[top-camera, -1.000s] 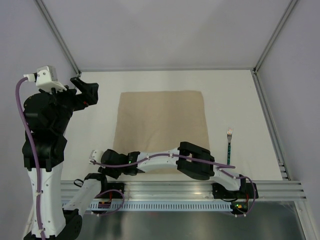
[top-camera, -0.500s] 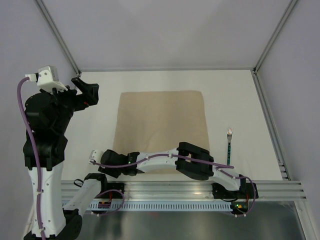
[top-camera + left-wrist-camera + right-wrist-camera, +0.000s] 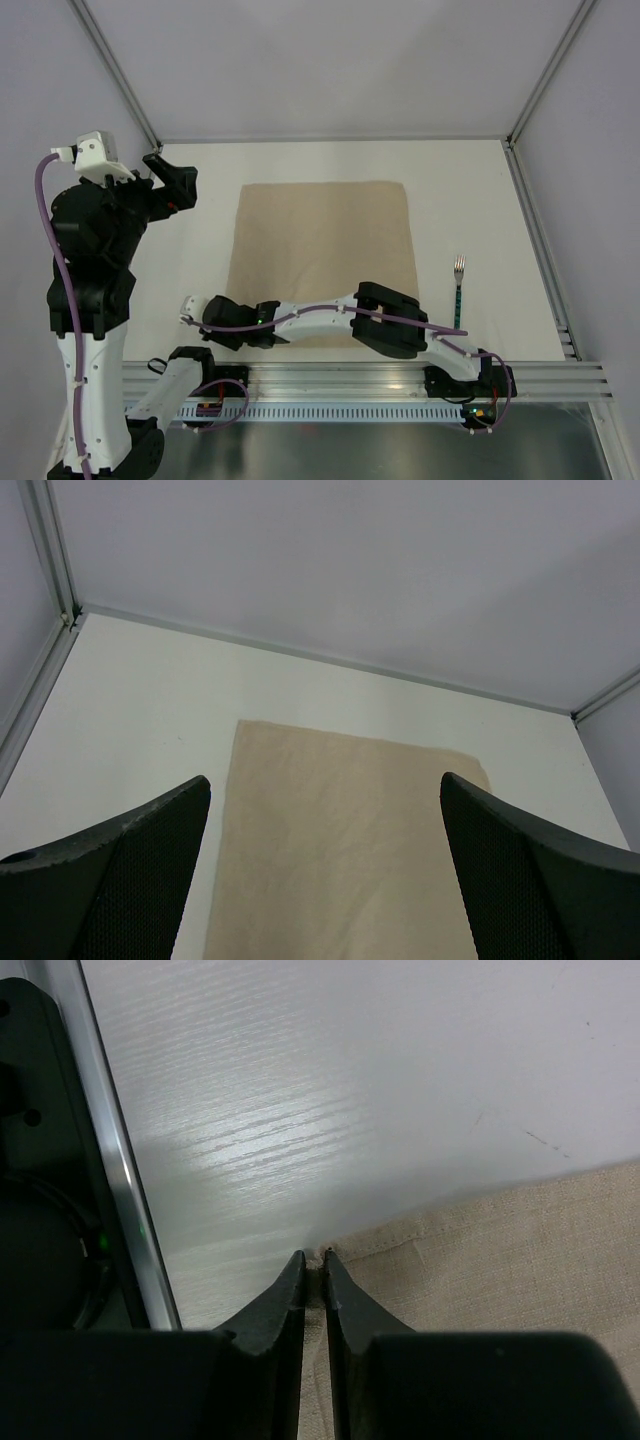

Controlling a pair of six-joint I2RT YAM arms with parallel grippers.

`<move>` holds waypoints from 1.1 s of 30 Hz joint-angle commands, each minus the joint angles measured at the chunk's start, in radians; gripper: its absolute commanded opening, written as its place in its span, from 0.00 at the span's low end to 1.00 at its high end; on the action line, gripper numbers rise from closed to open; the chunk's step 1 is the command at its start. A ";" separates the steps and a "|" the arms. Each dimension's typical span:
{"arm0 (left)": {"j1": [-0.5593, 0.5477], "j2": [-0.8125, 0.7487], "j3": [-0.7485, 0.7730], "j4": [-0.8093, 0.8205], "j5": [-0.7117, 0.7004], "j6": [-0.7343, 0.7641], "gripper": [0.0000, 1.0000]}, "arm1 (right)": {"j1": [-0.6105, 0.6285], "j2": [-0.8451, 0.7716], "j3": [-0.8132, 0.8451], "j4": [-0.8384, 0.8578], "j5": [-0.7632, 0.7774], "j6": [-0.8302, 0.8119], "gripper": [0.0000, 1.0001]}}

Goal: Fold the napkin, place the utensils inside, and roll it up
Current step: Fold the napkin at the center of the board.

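The beige napkin (image 3: pixel 325 250) lies flat in the middle of the white table. My right gripper (image 3: pixel 222 330) reaches across to the cloth's near-left corner. In the right wrist view its jaws (image 3: pixel 313 1260) stand almost together, pinching the hemmed corner of the napkin (image 3: pixel 520 1250) between their tips. The fork (image 3: pixel 459 290), silver tines and dark green handle, lies on the table to the right of the cloth, tines pointing away. My left gripper (image 3: pixel 172 180) hangs raised at the far left, open and empty; its view shows the napkin (image 3: pixel 340 840) far below between wide-spread fingers (image 3: pixel 325 785).
A metal rail (image 3: pixel 380 380) runs along the near table edge, close beside the right gripper; it also shows as the rail (image 3: pixel 110 1140) in the right wrist view. Walls with aluminium frame posts (image 3: pixel 120 70) enclose the table on three sides.
The right jaws have drawn together onto the napkin's near-left corner. The right arm barely shifted. The left arm has not moved.
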 commanded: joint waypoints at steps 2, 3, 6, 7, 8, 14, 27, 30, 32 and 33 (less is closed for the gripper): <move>0.007 0.006 0.002 -0.015 -0.004 0.036 1.00 | -0.033 -0.064 0.032 -0.024 0.006 0.001 0.16; 0.005 0.004 0.002 -0.012 -0.005 0.036 1.00 | -0.040 -0.076 0.035 -0.026 0.006 0.001 0.15; 0.005 0.006 0.002 -0.006 -0.004 0.035 1.00 | -0.049 -0.099 0.036 -0.031 0.006 -0.002 0.13; 0.005 0.006 0.002 -0.003 -0.004 0.035 1.00 | -0.053 -0.104 0.036 -0.031 0.006 -0.002 0.12; 0.005 0.009 0.002 -0.003 -0.005 0.033 1.00 | -0.055 -0.110 0.037 -0.034 0.004 0.000 0.11; 0.007 0.013 0.000 0.005 0.001 0.028 1.00 | -0.067 -0.162 0.046 -0.053 -0.014 0.003 0.07; 0.005 0.002 -0.040 0.033 0.010 0.024 1.00 | -0.133 -0.283 -0.013 -0.069 -0.019 -0.011 0.02; 0.005 0.002 -0.057 0.046 0.019 0.021 1.00 | -0.167 -0.317 -0.058 -0.066 -0.007 -0.023 0.01; 0.005 0.004 -0.066 0.054 0.028 0.019 1.00 | -0.188 -0.336 -0.104 -0.061 -0.001 -0.029 0.01; 0.005 0.002 -0.075 0.059 0.031 0.016 1.00 | -0.214 -0.354 -0.118 -0.057 0.001 -0.036 0.01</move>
